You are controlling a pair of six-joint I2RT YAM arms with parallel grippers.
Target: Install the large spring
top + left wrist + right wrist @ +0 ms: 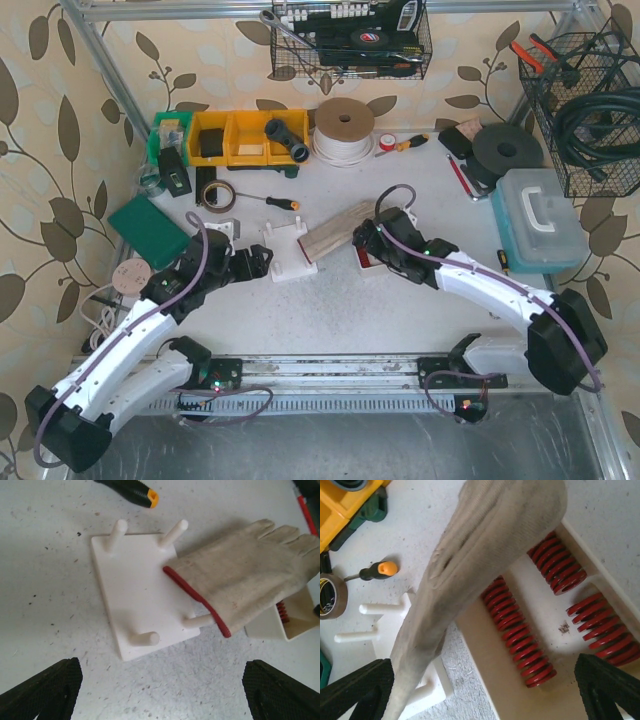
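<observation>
My right gripper [482, 695] hangs with its jaws spread wide and nothing between them, directly over the white tray [547, 612] that holds 3 red springs. The large spring [517, 630], which I judge to be the longest of them, lies along the tray's left side, running from 11 o'clock down to 5 o'clock in my wrist view. My left gripper [160, 690] is likewise released and holds nothing, hovering at the left side of the white plate [135, 595] with its 4 pegs. The trouble is the work glove [470, 555]: it drapes across the tray's 10 o'clock edge, covers the spring's upper end, and its red cuff rests on the plate against the peg [197, 621] at 4 o'clock. If I close on the spring there, I may pinch fabric with it, and lifting would drag the glove, nudge the plate, or tip the tray. A grip too near 1 end could also let the spring swing and miss its peg.
</observation>
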